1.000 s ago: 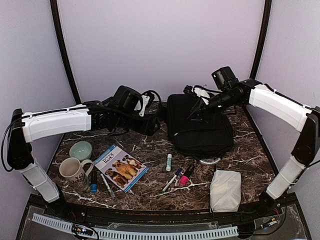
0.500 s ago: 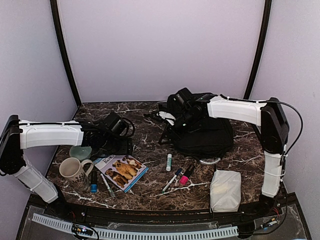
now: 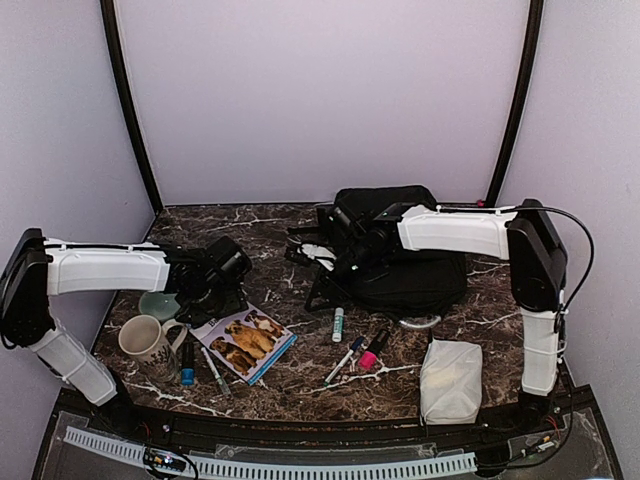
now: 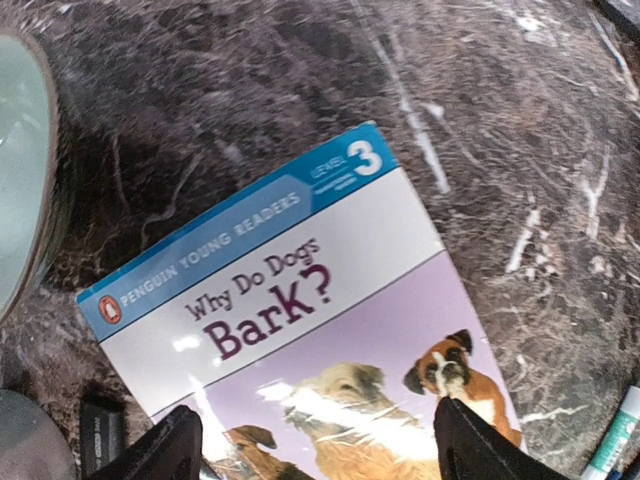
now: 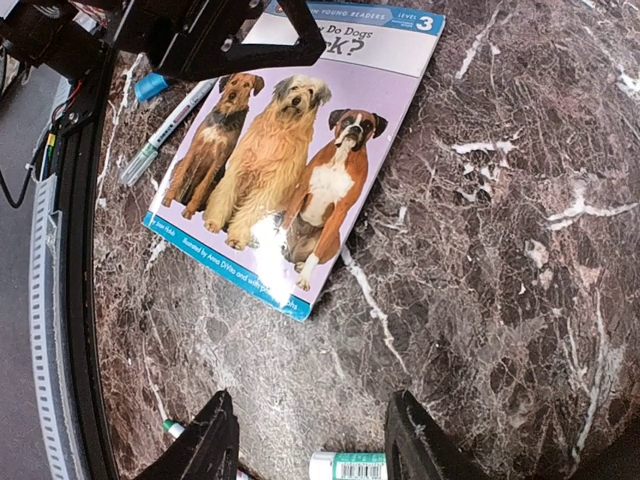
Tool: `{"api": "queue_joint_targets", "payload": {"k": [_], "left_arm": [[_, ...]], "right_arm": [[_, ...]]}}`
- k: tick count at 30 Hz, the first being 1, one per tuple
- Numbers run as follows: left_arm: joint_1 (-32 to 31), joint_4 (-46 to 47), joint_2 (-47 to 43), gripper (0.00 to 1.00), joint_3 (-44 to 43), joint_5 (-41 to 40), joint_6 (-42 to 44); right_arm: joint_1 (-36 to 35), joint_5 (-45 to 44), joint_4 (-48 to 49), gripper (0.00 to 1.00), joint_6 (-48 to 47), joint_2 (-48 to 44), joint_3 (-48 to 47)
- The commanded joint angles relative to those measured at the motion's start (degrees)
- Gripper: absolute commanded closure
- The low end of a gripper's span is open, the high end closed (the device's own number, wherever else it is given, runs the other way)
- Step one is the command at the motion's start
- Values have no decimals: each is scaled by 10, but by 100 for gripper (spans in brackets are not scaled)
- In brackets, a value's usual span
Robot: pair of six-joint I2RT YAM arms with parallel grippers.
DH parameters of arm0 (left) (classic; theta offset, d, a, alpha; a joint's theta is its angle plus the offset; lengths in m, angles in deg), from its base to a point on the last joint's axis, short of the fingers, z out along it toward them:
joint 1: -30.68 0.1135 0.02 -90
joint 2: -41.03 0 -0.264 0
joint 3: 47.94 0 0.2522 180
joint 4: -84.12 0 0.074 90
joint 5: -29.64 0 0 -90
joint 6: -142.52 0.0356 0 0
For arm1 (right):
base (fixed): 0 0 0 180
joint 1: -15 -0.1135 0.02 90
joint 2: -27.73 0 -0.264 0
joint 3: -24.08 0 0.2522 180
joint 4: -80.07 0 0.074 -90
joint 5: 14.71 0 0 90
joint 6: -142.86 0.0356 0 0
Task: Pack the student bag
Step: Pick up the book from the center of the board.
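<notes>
The student bag [image 3: 415, 265], a big black backpack, lies at the back right of the marble table. A dog picture book [image 3: 245, 342] lies front left. My left gripper [image 3: 222, 298] hovers over the book's top edge. In the left wrist view the book [image 4: 300, 300] fills the space under that open gripper [image 4: 320, 450], nothing between its fingers. My right gripper [image 3: 322, 288] hangs just left of the bag, above bare marble. In the right wrist view it [image 5: 312, 445] is open and empty, with the book [image 5: 290, 150] ahead of it.
A mug [image 3: 145, 345] and a pale green bowl [image 3: 160, 303] stand at the left. A glue stick [image 3: 338, 323], several markers [image 3: 355, 355] and a pen [image 3: 213, 368] lie in front. A white pouch [image 3: 452, 380] sits front right.
The left gripper came forward and down onto the book and opened wider. The right arm swung from above the bag's back down to its left side.
</notes>
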Motion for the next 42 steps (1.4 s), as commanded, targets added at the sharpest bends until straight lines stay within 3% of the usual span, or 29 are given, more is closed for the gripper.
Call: {"api": "queue_joint_targets", "payload": {"k": [1, 7, 19, 34, 42], "left_arm": [[5, -84, 25, 18, -11, -27, -103], [10, -86, 18, 18, 15, -19, -153], [18, -66, 36, 18, 28, -2, -156], [18, -177, 80, 18, -34, -11, -250], [18, -126, 93, 19, -14, 25, -260]], "right_arm": [[1, 3, 15, 50, 4, -16, 13], [1, 10, 17, 50, 4, -14, 22], [-1, 11, 19, 50, 3, -18, 30], [-3, 11, 18, 50, 2, -16, 32], [-3, 6, 18, 50, 0, -17, 33]]}}
